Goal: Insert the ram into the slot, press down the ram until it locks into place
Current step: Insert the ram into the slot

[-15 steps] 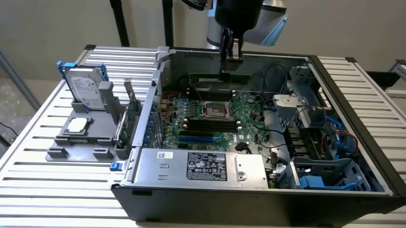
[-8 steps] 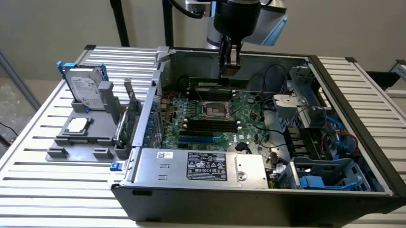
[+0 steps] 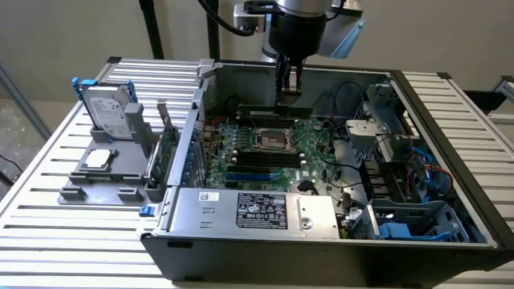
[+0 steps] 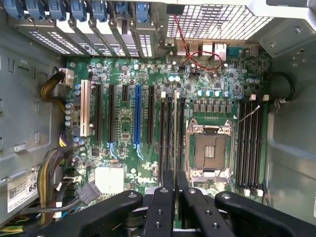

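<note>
Green and thin, the ram (image 3: 275,111) hangs level in the claw (image 3: 287,96), pinched at its middle between two dark fingers drawn narrow around it. The silver-framed processor socket (image 3: 269,139) sits in the middle of the green board inside the open computer case (image 3: 321,259). In the exterior view the ram shows beyond the socket, on the side away from the power supply (image 3: 253,211). It is raised off the board and runs the same way as the black slots (image 3: 257,158). Those slots lie side by side just beside the socket, between it and the short blue slot (image 3: 249,176). The grey power supply with its white label lies farther from the socket, past the blue slot.

In the wrist view the claw (image 4: 175,183) points down at the board. The ram (image 4: 176,128) shows edge-on as a pale thin line running out from between the fingertips (image 4: 168,180). That line lies along the black slots (image 4: 163,133) just beside the socket (image 4: 211,148), on the side toward the blue slot (image 4: 137,113). A second set of slots (image 4: 249,143), black with white end clips, sits on the socket's other side. Whether the ram is exactly over one slot cannot be told.

Outside the case, well apart from the socket, a grey stand (image 3: 100,177) carries a hard drive (image 3: 112,114) standing on edge.
</note>
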Motion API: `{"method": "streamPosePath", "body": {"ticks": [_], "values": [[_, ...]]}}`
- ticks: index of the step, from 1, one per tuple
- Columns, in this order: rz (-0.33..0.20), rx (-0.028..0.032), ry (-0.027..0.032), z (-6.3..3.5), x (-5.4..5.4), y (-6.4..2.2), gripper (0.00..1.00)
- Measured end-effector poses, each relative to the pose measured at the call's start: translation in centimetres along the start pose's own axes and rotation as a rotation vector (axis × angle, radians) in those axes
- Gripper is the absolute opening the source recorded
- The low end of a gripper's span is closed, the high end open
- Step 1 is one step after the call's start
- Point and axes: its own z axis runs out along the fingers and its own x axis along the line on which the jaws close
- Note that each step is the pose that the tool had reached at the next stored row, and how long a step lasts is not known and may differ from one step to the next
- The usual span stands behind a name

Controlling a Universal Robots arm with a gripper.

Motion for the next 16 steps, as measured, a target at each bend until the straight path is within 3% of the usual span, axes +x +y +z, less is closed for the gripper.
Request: {"method": "streamPosePath", "body": {"ticks": [16], "values": [[0.014,0.0001,0.0018,2.91,0.3,-0.1,0.13]]}}
